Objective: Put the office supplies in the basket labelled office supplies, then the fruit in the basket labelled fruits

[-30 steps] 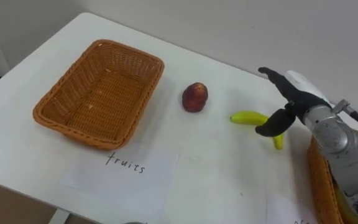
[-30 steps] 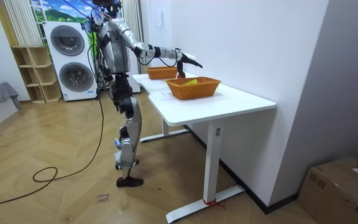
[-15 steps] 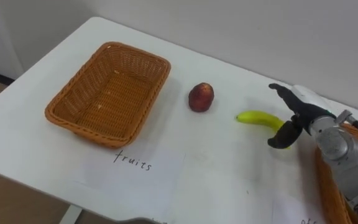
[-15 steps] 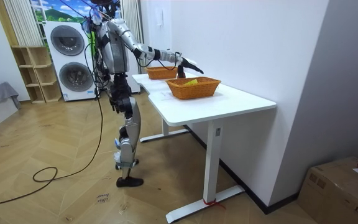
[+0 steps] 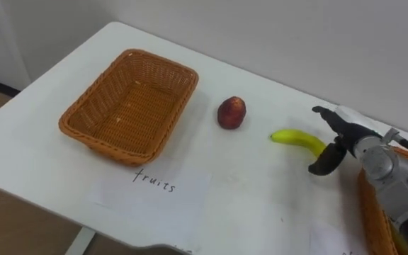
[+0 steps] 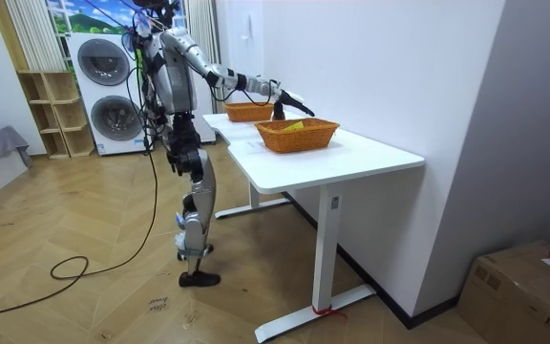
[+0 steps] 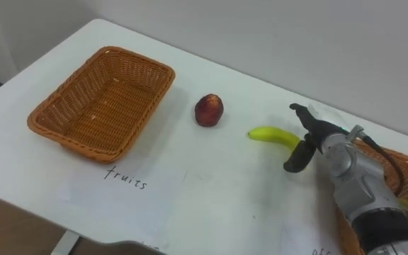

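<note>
While the robot is standing at the side of a white table (image 5: 261, 202), its right arm is reaching out over the tabletop. The right hand (image 5: 337, 134) is hovering at the right-hand end of a yellow banana (image 5: 294, 139), which is lying flat on the table.

The hand is gaping wide. Its fingers (image 5: 326, 112) are stretching past the banana's far side toward 11 o'clock, while the thumb (image 5: 321, 163) is hanging down on the near side, toward 7 o'clock. The banana's tip is hidden behind the thumb. Nothing is curling round it, and whether the palm is touching the peel cannot be told.

A red fruit (image 5: 231, 112) is resting at 9 o'clock from the banana, apart from it. Farther along at 9 o'clock a wicker basket (image 5: 129, 106) is sitting on the table, with a sheet of handwritten paper (image 5: 151, 190) lying at its 6 o'clock, just beside the near rim. A second wicker basket (image 5: 368, 205) is showing at 5 o'clock from the right hand, partly under the forearm.

In the room view the left hand (image 6: 174, 158) is hanging low by the robot's hip — too small to tell how its fingers are set.
</note>
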`<state>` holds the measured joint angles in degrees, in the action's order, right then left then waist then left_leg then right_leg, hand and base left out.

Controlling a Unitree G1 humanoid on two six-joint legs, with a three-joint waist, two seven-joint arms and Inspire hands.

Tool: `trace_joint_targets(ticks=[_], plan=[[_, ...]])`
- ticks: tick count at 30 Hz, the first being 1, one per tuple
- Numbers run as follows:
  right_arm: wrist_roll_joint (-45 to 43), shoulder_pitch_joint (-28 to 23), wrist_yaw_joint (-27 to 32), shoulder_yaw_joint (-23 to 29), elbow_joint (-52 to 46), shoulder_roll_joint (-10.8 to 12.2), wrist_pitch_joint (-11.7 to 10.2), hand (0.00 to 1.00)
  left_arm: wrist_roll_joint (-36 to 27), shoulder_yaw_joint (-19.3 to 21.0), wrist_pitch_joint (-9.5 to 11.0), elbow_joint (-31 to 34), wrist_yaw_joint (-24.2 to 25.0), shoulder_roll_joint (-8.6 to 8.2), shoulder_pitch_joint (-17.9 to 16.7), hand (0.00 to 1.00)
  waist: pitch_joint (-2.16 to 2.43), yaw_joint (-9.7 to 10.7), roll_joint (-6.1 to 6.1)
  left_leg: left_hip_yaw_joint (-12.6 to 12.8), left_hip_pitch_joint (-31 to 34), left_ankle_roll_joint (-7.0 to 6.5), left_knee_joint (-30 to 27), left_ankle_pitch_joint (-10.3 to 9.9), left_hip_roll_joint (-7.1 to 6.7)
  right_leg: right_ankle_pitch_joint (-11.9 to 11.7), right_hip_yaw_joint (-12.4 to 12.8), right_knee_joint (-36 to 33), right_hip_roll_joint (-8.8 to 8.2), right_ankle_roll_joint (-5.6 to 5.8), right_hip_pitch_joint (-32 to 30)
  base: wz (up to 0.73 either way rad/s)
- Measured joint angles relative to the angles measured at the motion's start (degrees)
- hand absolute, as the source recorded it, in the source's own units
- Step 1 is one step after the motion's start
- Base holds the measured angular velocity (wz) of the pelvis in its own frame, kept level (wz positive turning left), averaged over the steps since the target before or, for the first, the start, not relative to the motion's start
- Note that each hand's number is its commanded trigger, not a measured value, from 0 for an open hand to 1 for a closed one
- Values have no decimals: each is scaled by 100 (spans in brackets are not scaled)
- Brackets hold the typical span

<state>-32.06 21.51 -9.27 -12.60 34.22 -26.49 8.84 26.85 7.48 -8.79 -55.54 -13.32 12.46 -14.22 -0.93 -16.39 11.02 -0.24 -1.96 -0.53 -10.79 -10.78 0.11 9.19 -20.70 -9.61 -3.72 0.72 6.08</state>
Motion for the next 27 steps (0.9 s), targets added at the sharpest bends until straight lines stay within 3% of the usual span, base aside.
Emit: trace_joint_targets(ticks=[5, 11, 12, 14, 23, 27], plan=[[-5, 1, 46, -37, 81, 48, -1, 0, -40, -100, -2, -4, -4, -8, 59, 0, -55, -11, -61, -20, 111, 2, -57, 10, -2, 0, -1, 4, 1, -1, -66, 6], [39, 229, 256, -49, 175, 73, -7, 0, -42, -133, -60, -9, -69, -11, 162, 0, -51, -21, -164, -48, 309, 6, -97, 25, -7, -1, -13, 1, 0, -2, -238, 2], [55, 273, 301, -54, 181, 73, -24, 0, -42, -195, -60, -9, -117, -10, 205, 0, -26, 9, -183, -72, 349, 5, -96, 27, -13, -1, -50, -1, -3, -2, -266, 9], [56, 421, 376, -73, 309, 74, -66, 0, -40, -219, -60, -9, -130, -13, 252, 0, -23, 21, -199, -81, 407, 6, -95, 43, -18, -1, -69, -3, -7, -2, -318, 6], [94, 630, 493, -211, 562, 73, -59, 0, -41, -449, -68, -24, -148, -9, 419, 0, 15, 20, -195, -150, 536, 12, -105, 86, -38, -5, -132, -12, -17, -8, -410, 4], [136, 630, 502, -256, 599, 73, -60, 0, -43, -534, -79, -92, -125, -8, 442, 0, 11, 9, -205, -172, 535, 8, -100, 97, -47, -6, -131, -12, -27, -10, -411, 0]])
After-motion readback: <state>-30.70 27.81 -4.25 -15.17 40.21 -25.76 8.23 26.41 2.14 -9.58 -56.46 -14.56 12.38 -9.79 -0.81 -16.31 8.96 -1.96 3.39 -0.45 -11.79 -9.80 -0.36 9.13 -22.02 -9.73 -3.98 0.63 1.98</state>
